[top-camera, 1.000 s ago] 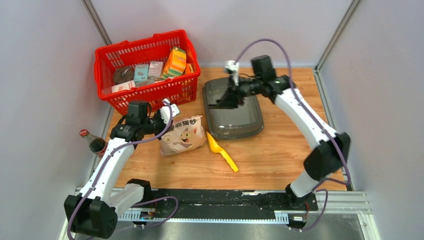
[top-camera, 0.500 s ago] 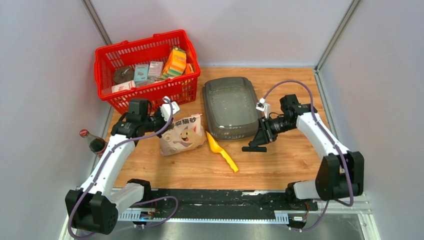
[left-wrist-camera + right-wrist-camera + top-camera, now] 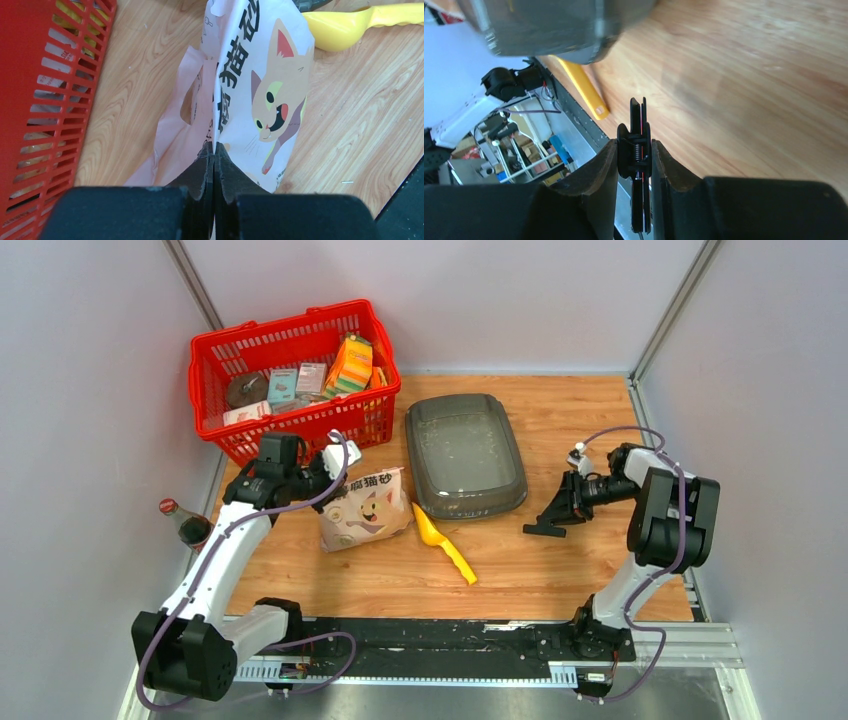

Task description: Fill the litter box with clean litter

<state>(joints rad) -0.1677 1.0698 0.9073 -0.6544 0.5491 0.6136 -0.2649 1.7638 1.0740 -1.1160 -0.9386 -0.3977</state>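
Red mesh basket (image 3: 290, 435), yellow scoop (image 3: 445, 540), dark grey litter box (image 3: 470, 502), black clip (image 3: 638, 125) — beige bag (image 3: 365, 508) (cartoon cat).

A red mesh shopping basket (image 3: 300, 430) holding small boxes and a round dark tin (image 3: 245, 390) stands at the far left of a wooden table (image 3: 560, 570). Just in front of it sits a beige paper bag (image 3: 365, 510) printed with a cartoon cat, with a yellow plastic scoop (image 3: 443, 541) beside it. A capped cola bottle (image 3: 187, 524) stands at the left edge and a black spring clip (image 3: 638, 117) is off to the right.
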